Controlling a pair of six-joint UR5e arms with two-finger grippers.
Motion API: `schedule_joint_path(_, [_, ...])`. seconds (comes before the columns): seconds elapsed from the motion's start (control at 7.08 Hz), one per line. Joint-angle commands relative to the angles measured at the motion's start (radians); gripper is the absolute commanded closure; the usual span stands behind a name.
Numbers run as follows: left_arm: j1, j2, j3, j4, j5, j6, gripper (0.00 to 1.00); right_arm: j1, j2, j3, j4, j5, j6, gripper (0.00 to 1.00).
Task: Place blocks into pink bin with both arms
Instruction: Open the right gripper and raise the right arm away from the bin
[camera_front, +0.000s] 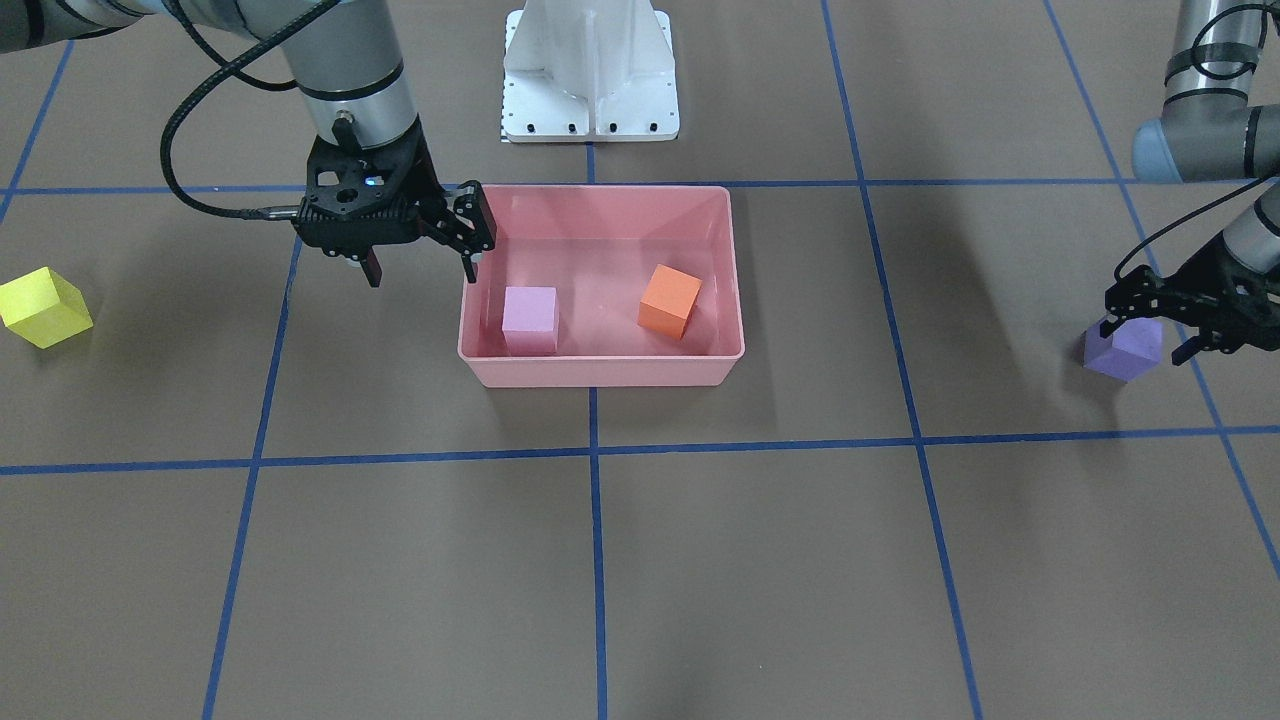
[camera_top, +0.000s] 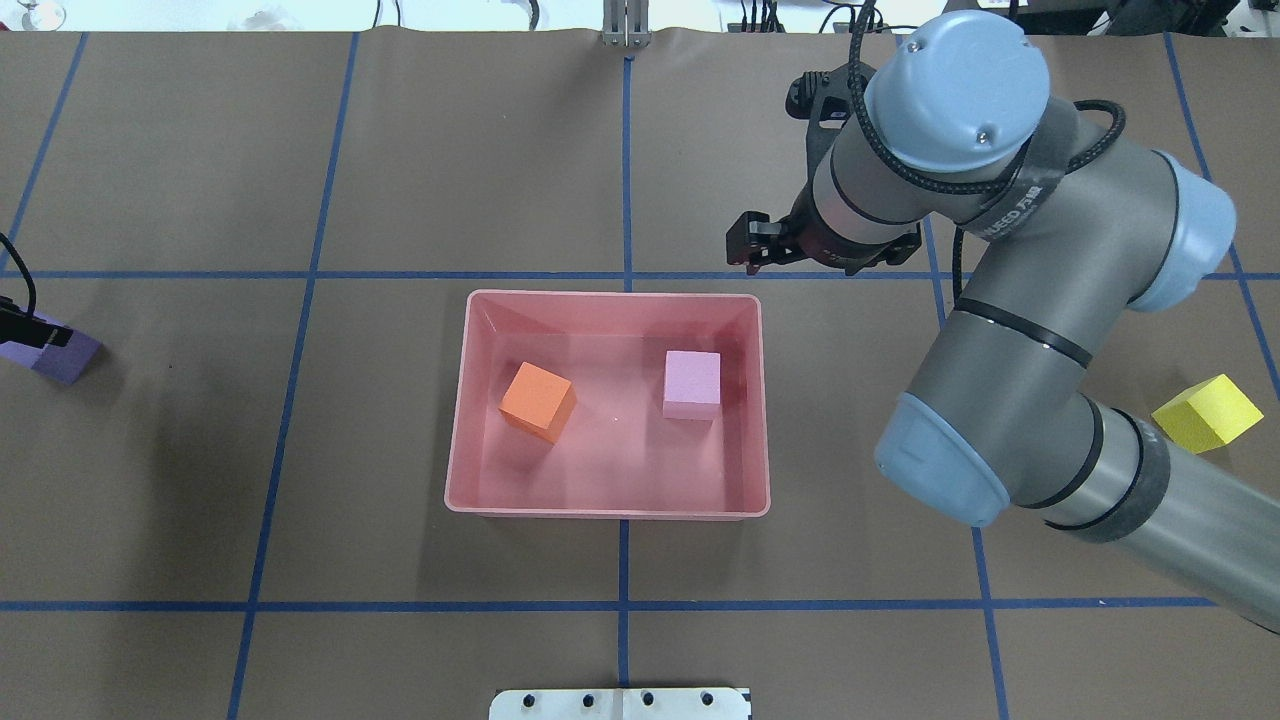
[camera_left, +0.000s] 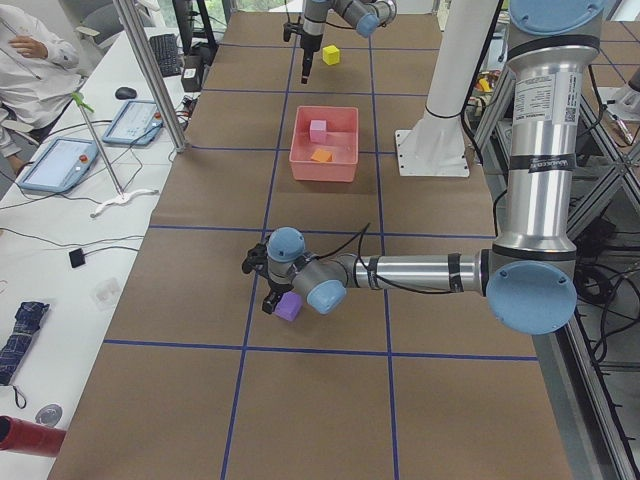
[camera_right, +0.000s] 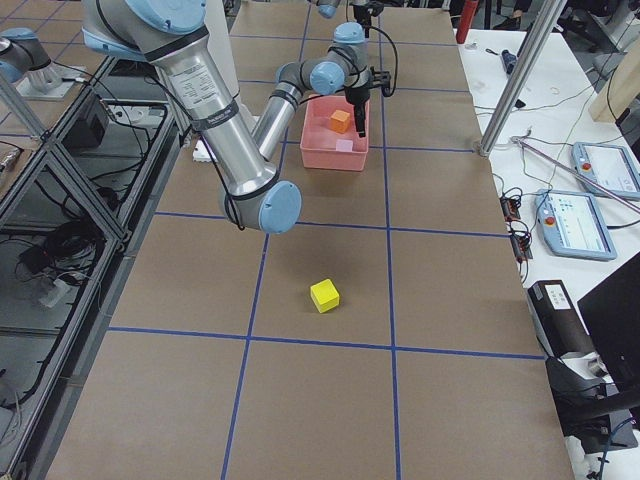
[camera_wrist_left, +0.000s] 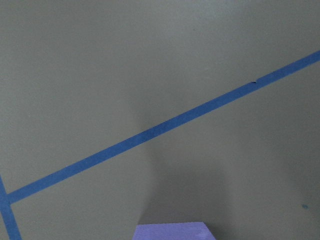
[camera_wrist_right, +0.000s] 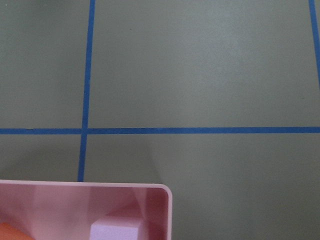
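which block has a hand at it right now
The purple block: the left hand is down over it on the table. The lilac block and orange block sit in the pink bin; the yellow block lies alone.

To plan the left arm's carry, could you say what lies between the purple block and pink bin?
In the overhead view, only bare table and one blue tape line separate purple block from pink bin.

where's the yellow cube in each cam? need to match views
Front-facing: yellow cube far left.
Overhead: yellow cube far right.
Exterior left: yellow cube top, beyond the bin.
Exterior right: yellow cube centre, nearer than the bin.
Both wrist views: not in view.
Shared landmark: pink bin, missing only from left wrist.
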Motion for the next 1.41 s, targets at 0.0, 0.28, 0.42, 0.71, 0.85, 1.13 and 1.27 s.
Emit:
schedule_joint_path(0.0, [0.021,0.018,0.002,0.0,0.014,0.0,0.0,0.04,-0.028,0.0,0.002,0.036,-0.064,0.0])
schedule_joint_path(0.28, [0.045,0.018,0.024,-0.003,0.03,-0.002,0.0,0.06,-0.053,-0.001,0.003,0.037,-0.129,0.0])
schedule_joint_path(0.42, [0.051,0.018,0.024,-0.008,0.03,-0.002,0.07,0.088,-0.077,-0.001,0.002,0.06,-0.208,0.0])
schedule_joint_path(0.71, [0.056,0.018,0.024,-0.058,0.03,-0.085,0.61,0.169,-0.117,-0.001,0.003,0.135,-0.331,0.0])
schedule_joint_path(0.85, [0.056,0.017,0.012,-0.075,0.025,-0.113,0.7,0.207,-0.141,-0.003,0.002,0.151,-0.403,0.0])
schedule_joint_path(1.13, [0.051,-0.008,-0.037,-0.06,-0.039,-0.193,0.73,0.317,-0.223,-0.006,0.009,0.241,-0.574,0.0])
schedule_joint_path(1.27, [0.039,-0.052,-0.085,0.01,-0.071,-0.25,0.73,0.368,-0.284,-0.015,0.055,0.275,-0.653,0.0])
